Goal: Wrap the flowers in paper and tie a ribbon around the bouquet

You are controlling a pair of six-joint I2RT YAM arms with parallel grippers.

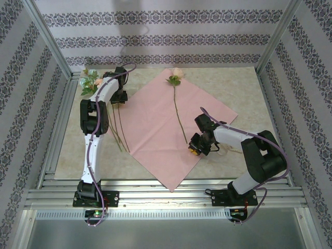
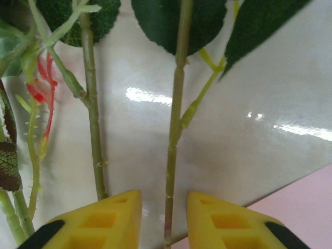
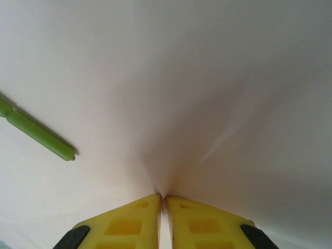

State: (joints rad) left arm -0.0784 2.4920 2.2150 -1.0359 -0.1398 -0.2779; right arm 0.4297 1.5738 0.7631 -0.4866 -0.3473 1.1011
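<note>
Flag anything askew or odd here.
The paper lies corner-on, pink face up, and puckers into a crease where the right gripper pinches it. One flower lies on it; the other flowers' heads lie off the sheet, beside the left gripper.

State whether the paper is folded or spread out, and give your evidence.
Spread: the paper lies open under one flower; the right end effector pinches a pucker near its edge.

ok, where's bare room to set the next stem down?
Free: table far right, past the paper; paper's left half beside the lone stem. Crowded: far left, flowers under left gripper; right gripper pinching paper's near edge.
</note>
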